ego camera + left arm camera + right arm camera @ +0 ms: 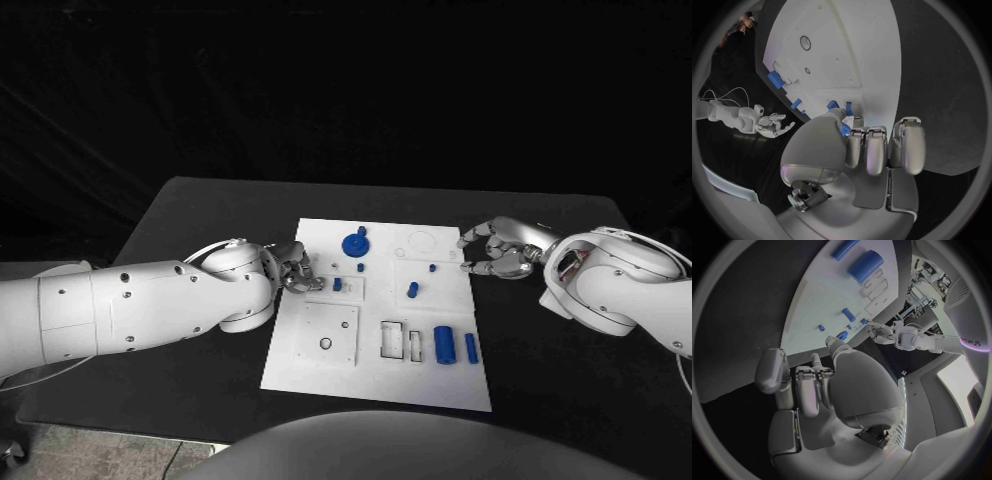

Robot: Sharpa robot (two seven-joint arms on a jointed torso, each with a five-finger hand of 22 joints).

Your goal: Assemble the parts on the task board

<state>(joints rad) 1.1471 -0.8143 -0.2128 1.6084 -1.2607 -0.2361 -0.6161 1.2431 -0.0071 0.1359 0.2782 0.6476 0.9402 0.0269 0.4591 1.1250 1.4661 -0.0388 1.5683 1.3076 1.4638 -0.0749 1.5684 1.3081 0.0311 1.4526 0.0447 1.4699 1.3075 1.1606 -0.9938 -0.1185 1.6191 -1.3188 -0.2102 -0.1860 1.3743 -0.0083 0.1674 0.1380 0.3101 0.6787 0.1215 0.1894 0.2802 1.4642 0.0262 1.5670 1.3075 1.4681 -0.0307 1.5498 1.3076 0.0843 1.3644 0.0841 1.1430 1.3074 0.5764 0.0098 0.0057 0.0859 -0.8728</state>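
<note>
1. A white task board (378, 375) is laid lengthwise in the middle of a black table (173, 215), seen from above in the head view.
2. Small blue parts are spread over the board: a round disc-like part (355, 244) at the far middle, a short peg (413, 290) near the centre, and a thick cylinder (444, 344) with a thinner bar (472, 347) just beside it at the near right.
3. Rectangular slots (401, 341) are cut into the board to the left of the thick cylinder, and a raised square plate with a round hole (326, 334) is seen at the near left.
4. The left hand (293, 270) is held at the board's left edge, about halfway along it.
5. In the left wrist view its fingers (874, 150) are curled in beside the thumb, with a small blue part (844, 129) showing between them; whether that part is actually pinched cannot be told.
6. The right hand (498, 252) is held at the board's far right edge.
7. In the right wrist view its fingers (807, 390) are curled inward toward the palm, and nothing is seen held in them; the hand is part open and empty.
8. The two hands are kept well apart, with the board between them.
</note>
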